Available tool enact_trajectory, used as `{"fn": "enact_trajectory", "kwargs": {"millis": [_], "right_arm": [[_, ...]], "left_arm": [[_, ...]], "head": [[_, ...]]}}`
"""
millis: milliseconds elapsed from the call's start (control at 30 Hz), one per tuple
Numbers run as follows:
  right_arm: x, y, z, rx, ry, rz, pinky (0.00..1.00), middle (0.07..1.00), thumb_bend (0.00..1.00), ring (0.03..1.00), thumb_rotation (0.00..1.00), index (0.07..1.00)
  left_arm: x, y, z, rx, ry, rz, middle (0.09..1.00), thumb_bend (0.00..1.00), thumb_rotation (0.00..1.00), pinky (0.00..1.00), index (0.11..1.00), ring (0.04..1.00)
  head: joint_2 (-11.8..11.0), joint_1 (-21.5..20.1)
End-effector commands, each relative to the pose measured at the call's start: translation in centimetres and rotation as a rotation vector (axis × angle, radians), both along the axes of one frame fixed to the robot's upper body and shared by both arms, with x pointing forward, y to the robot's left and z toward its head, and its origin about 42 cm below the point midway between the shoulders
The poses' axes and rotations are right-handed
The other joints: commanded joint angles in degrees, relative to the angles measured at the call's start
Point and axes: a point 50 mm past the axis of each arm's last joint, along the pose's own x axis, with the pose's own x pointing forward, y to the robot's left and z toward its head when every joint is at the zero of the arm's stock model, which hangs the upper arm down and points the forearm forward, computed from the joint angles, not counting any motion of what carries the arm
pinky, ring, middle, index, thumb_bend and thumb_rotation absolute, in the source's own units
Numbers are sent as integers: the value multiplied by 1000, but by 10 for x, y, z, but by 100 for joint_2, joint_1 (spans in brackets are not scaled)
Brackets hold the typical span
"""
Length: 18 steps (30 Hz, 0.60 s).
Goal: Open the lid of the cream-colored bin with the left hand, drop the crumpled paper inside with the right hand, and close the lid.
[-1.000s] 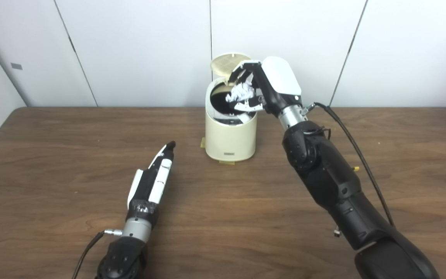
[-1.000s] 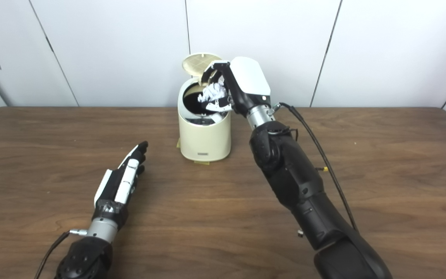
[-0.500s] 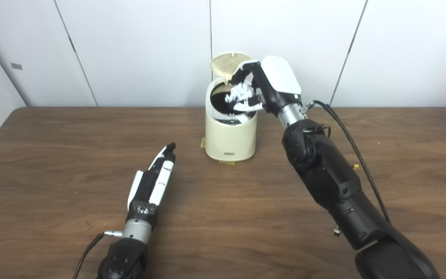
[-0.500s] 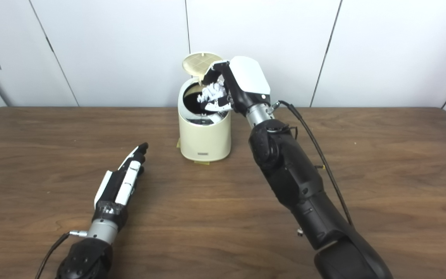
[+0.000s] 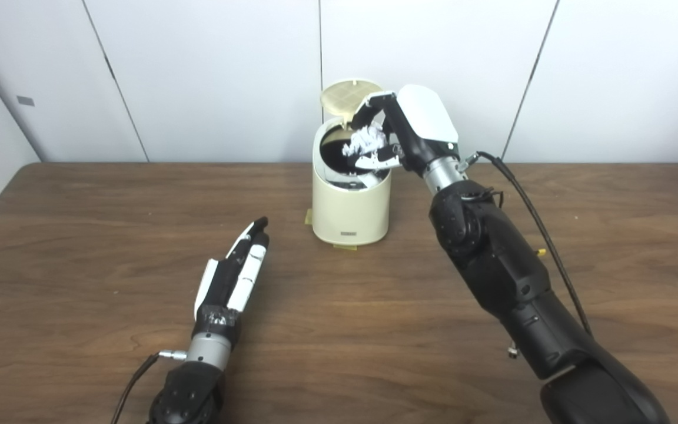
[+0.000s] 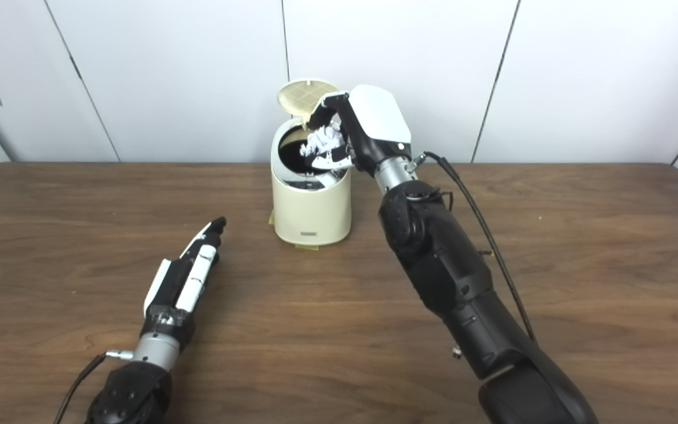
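Note:
The cream-colored bin stands at the back middle of the table, its round lid tipped up behind the dark opening. My right hand hovers over the bin's right rim, shut on the white crumpled paper, which hangs above the opening. My left hand lies low over the table, left and in front of the bin, fingers straight, close together and pointing toward it, holding nothing.
The brown wooden table spreads wide on both sides. Yellow tape pieces mark the bin's base. A black cable trails along my right arm. White wall panels stand behind the table.
My right hand with the paper has stayed practically in place over the bin opening. The left hand stays in the same place.

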Motion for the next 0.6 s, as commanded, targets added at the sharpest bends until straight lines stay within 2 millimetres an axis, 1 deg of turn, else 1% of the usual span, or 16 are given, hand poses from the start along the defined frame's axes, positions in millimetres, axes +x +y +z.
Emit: {"fn": "enact_trajectory", "kwargs": {"millis": [0, 33, 100, 133, 167, 200, 233, 300, 433, 567], "right_arm": [[4, -1, 18, -15, -31, -10, 425, 632, 523, 538, 141, 494], [4, -1, 18, -17, -30, -11, 422, 634, 524, 538, 142, 494], [4, -1, 19, -21, -28, -11, 453, 644, 524, 564, 144, 494], [4, -1, 19, -23, -27, -11, 466, 653, 737, 578, 160, 558], [4, -1, 19, -25, -26, -11, 470, 659, 875, 586, 177, 598], [5, -1, 19, -27, -26, -11, 471, 661, 922, 588, 182, 612], [5, -1, 19, -29, -28, -11, 460, 661, 949, 584, 188, 620], [5, -1, 19, -32, -28, -10, 467, 667, 978, 593, 196, 628], [5, -2, 20, -30, -27, -10, 479, 679, 986, 605, 194, 633], [5, -3, 21, -29, -34, -8, 472, 667, 990, 592, 184, 631]], "left_arm": [[10, -3, 18, -9, -91, 0, 978, 559, 837, 1000, 959, 998], [10, -2, 18, -10, -90, 0, 978, 562, 838, 1000, 960, 996], [12, -2, 18, -13, -89, 0, 979, 568, 834, 1000, 962, 997], [12, -2, 18, -13, -88, 0, 979, 570, 827, 1000, 962, 996], [13, -1, 18, -13, -88, 0, 980, 580, 823, 1000, 962, 996], [14, -1, 18, -13, -88, -1, 980, 583, 822, 1000, 962, 995], [14, -2, 18, -13, -88, -2, 981, 591, 821, 1000, 963, 996], [15, -2, 18, -14, -89, -3, 981, 592, 817, 1000, 962, 999], [16, -2, 19, -10, -93, 0, 976, 587, 810, 1000, 959, 995], [16, -2, 20, -2, -95, 2, 975, 574, 816, 1000, 960, 997]], "head": [[0, -10], [0, -10], [-17, -21], [-10, -15], [-10, -15], [-24, -17], [-24, -17], [-34, -3], [-44, -8], [-40, -5]]}}
